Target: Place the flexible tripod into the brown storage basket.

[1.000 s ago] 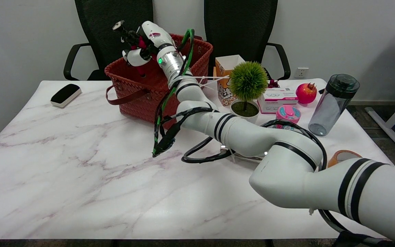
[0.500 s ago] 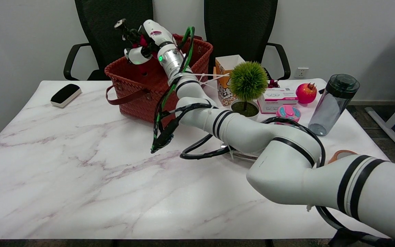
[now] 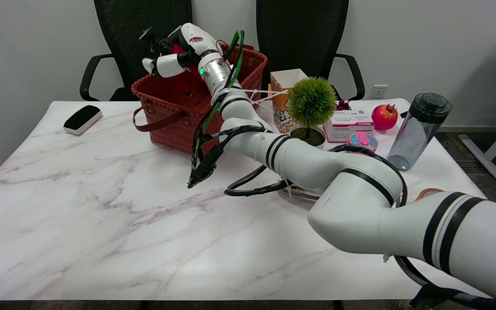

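while over brown storage basket (image 3: pixel 175 112), right hand (image 3: pixel 175 54) fingers grasping flexible tripod (image 3: pixel 153 38); no legible labels.

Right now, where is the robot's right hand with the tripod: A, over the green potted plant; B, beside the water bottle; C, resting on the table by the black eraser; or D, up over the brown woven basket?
D: the right hand holds the flexible tripod in the air above the open top of the brown storage basket, far from the other things.
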